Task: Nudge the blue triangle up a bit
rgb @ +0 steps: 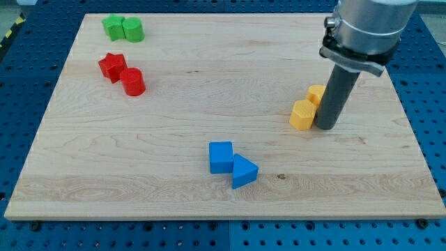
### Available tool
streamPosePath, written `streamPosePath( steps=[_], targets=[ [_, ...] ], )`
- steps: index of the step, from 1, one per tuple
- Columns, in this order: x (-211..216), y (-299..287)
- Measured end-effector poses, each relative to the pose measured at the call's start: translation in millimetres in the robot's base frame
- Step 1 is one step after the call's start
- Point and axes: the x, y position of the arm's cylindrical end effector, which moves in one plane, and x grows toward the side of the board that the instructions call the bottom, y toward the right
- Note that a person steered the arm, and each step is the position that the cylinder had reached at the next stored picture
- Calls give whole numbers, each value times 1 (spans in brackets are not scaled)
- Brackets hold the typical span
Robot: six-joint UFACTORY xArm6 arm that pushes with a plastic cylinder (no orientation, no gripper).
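Note:
The blue triangle point(244, 171) lies on the wooden board point(181, 104) near the view's bottom centre. A blue cube point(221, 157) touches it on its upper left. The dark rod comes down from the view's top right, and my tip point(325, 127) rests on the board well to the upper right of the blue triangle. The tip is right next to two yellow blocks point(307, 108), on their right side, and seems to touch them.
Two green blocks point(123, 28) sit together at the view's top left. A red star point(112, 66) and a red cylinder point(133, 81) sit below them. The board's edges border a blue perforated table.

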Motion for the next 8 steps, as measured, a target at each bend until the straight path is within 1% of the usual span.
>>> streamPosePath(
  steps=[1,2,3,4,5,7,8],
  targets=[
    [41,-6],
    [81,-44],
    [113,-107],
    [130,-150],
    [129,-177],
    [128,-177],
    [111,-177]
  ],
)
